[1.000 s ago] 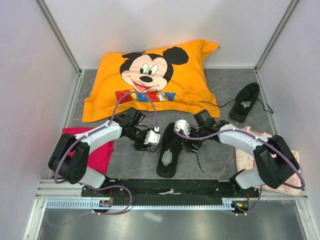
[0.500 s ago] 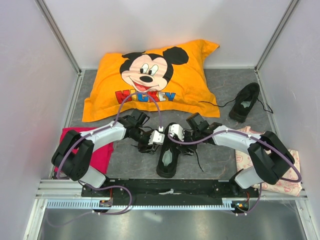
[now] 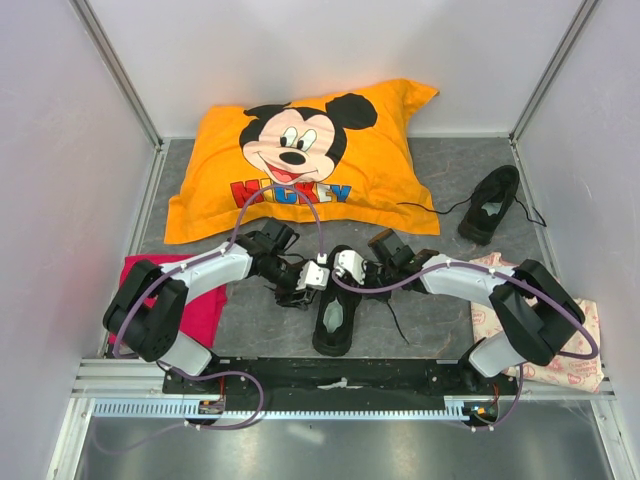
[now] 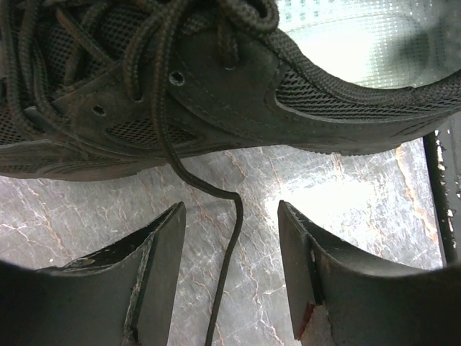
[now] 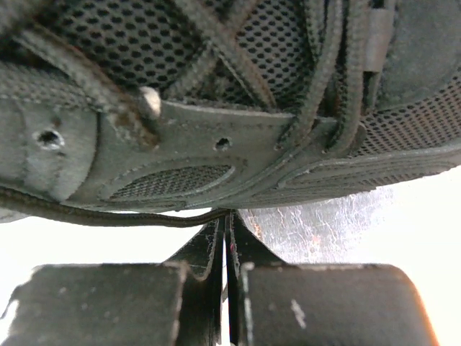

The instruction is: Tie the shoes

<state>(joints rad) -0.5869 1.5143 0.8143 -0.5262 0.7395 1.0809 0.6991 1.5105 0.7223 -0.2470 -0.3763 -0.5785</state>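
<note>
One black shoe point(image 3: 335, 300) lies in the middle between my arms, toe pointing away. The other shoe point(image 3: 490, 205) lies far right at the back, its laces loose on the floor. My left gripper point(image 3: 303, 287) is open at the near shoe's left side. In the left wrist view the shoe point(image 4: 238, 94) fills the top, and a loose lace point(image 4: 232, 245) runs down on the floor between the gripper's point(image 4: 230, 210) spread fingers without touching them. My right gripper point(image 3: 352, 270) is at the shoe's right side. In the right wrist view it point(image 5: 228, 225) is shut on a lace point(image 5: 108, 216) under the shoe's side point(image 5: 180, 151).
An orange Mickey pillow point(image 3: 300, 160) lies behind the shoe. A red cloth point(image 3: 205, 300) sits under my left arm and a patterned pale cloth point(image 3: 580, 340) under my right arm. Grey walls close in three sides; a metal rail point(image 3: 340, 375) runs along the front.
Both grippers have moved slightly inward at the near shoe's sides. The right gripper, open before, has shut on the lace. The left gripper stays open.
</note>
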